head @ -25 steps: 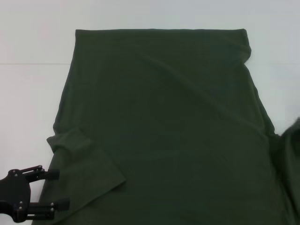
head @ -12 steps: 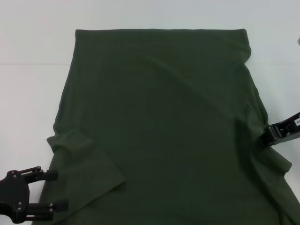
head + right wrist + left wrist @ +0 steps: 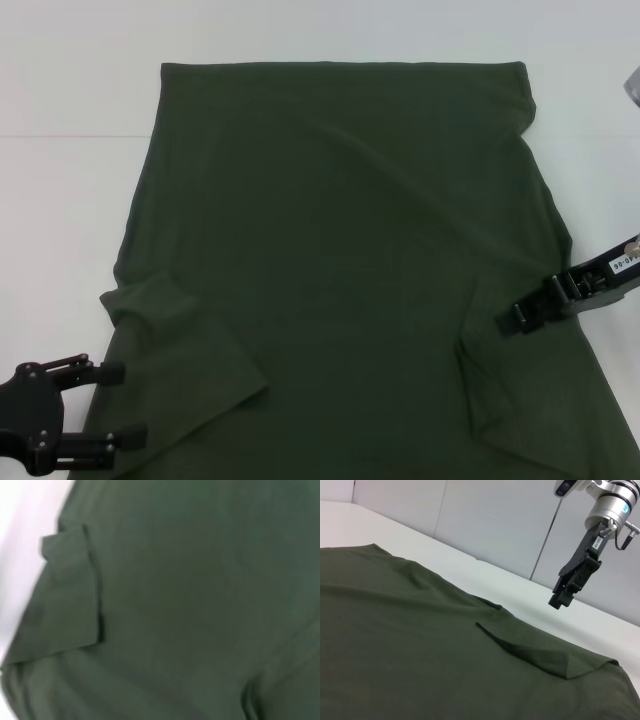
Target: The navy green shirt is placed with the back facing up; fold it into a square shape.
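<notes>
The navy green shirt (image 3: pixel 340 250) lies flat, plain side up, on the white table (image 3: pixel 60 200). Its left sleeve (image 3: pixel 190 350) is folded inward over the body. The right sleeve (image 3: pixel 520 400) is folded inward too, lying as a raised flap (image 3: pixel 545 655). My right gripper (image 3: pixel 508 322) hangs just above the shirt near that flap, and in the left wrist view the right gripper (image 3: pixel 557 601) has no cloth in it. At the shirt's lower left corner my left gripper (image 3: pixel 112 405) stands open and holds nothing.
White table surface shows to the left, behind and to the right (image 3: pixel 600 180) of the shirt. A pale wall (image 3: pixel 495 525) rises behind the table in the left wrist view.
My right gripper came in from the right edge and moved inward over the shirt. The right sleeve went with it and now lies folded onto the body. The left gripper stayed put.
</notes>
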Controlling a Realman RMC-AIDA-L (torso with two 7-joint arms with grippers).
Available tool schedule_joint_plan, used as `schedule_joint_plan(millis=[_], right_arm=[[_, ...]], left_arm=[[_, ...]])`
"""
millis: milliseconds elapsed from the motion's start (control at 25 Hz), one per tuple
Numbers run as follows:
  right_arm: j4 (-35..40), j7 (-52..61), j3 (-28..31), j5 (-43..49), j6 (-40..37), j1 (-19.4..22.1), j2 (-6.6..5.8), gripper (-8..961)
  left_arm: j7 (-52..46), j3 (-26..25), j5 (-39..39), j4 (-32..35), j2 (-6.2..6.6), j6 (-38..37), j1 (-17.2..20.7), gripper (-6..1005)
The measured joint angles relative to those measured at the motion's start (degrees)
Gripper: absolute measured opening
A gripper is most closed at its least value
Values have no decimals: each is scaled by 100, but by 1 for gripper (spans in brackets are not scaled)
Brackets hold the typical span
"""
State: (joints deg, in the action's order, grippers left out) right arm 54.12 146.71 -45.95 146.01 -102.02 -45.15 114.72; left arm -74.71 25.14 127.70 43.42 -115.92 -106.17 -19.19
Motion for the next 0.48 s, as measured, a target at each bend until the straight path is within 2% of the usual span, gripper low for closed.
schedule_joint_plan(millis=[160, 360, 480], right_arm=[[-271, -67, 79, -467, -1, 92, -124, 252], [-692, -779, 572, -1089, -165, 324, -260, 476], [-923, -1592, 706, -1442, -332, 587, -287, 724]], left_arm=[[0, 0, 0, 0, 0, 0, -12, 900], [-144, -19, -14, -1, -5, -26, -19, 899], [-572, -23, -45, -11, 31, -61, -29, 899]])
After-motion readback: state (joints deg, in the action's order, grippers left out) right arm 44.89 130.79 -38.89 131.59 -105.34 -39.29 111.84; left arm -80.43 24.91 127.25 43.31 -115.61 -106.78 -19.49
